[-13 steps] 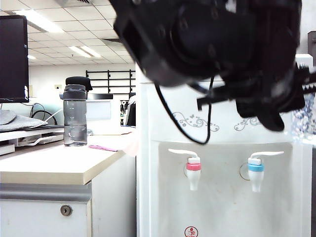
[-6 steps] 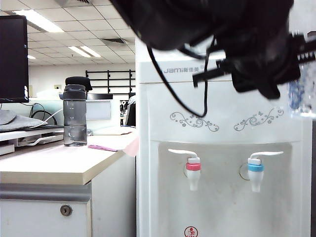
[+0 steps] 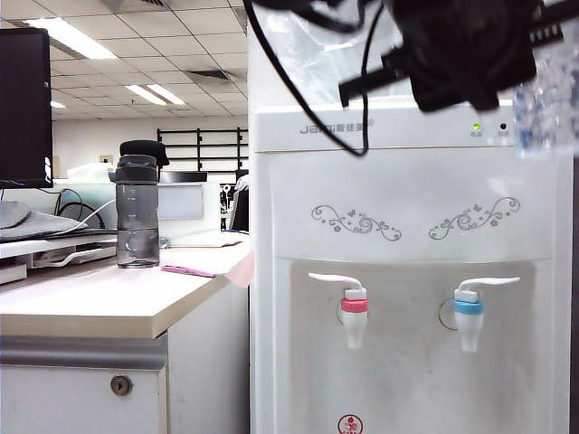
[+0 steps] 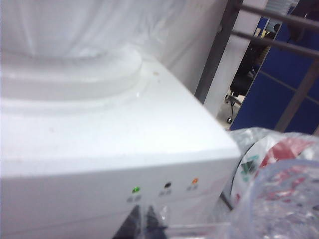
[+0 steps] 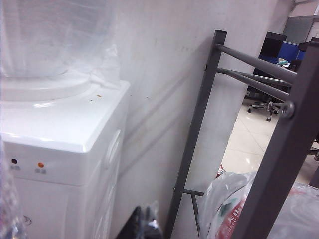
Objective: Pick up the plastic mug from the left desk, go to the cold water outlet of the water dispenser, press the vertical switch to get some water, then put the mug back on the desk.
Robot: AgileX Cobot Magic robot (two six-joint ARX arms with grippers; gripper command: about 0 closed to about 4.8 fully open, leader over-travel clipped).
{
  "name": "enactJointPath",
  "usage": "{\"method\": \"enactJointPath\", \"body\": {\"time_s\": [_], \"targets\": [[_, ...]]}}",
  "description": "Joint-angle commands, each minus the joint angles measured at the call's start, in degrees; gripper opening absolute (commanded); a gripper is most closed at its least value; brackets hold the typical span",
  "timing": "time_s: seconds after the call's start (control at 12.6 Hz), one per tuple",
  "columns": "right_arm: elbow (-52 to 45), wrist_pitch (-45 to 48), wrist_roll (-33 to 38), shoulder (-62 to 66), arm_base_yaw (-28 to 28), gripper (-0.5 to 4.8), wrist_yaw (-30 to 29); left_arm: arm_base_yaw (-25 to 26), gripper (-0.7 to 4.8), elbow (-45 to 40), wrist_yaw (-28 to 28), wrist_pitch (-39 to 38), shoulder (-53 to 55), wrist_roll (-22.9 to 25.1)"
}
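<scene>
The clear crinkled plastic mug [image 3: 545, 104] hangs high at the right, beside the top of the white water dispenser [image 3: 407, 199]. A dark arm crosses the top of the exterior view to it. In the left wrist view my left gripper [image 4: 145, 224] is shut on the mug's thin clear handle, with the mug's wall [image 4: 279, 204] beside it. The cold water outlet [image 3: 468, 312], with its blue collar, and its vertical switch [image 3: 488, 283] sit well below the mug. My right gripper [image 5: 144, 223] is shut on nothing, near the dispenser's side. The left desk [image 3: 99, 307] stands at the left.
A smoky-grey bottle [image 3: 137, 212] and a dark monitor [image 3: 23, 104] stand on the desk. A red-collared tap [image 3: 354, 312] sits left of the blue one. A grey metal rack [image 5: 199, 139] and a plastic bag [image 5: 224, 204] stand beside the dispenser.
The dark arm with the mug has risen toward the top of the exterior view. The dispenser's upper front and lettering, covered before, now show.
</scene>
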Motion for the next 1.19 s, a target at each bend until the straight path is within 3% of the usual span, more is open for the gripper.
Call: {"method": "enactJointPath", "body": {"time_s": [0.08, 0.24, 0.32, 1.19], "targets": [[0.1, 0.6, 0.3, 0.0, 0.0, -0.01, 0.0, 0.1, -0.05, 0.3, -0.5, 0.3, -4.1, -0.7], [0.1, 0.6, 0.3, 0.0, 0.1, -0.01, 0.0, 3.0, -0.05, 0.3, -0.3, -1.7, -8.1, 0.4], [0.1, 0.6, 0.3, 0.0, 0.1, -0.01, 0.0, 7.8, -0.05, 0.3, 0.0, -2.4, -11.4, 1.2], [0.1, 0.6, 0.3, 0.0, 0.1, -0.01, 0.0, 10.6, -0.05, 0.3, 0.5, -8.3, -19.1, 1.8]]}}
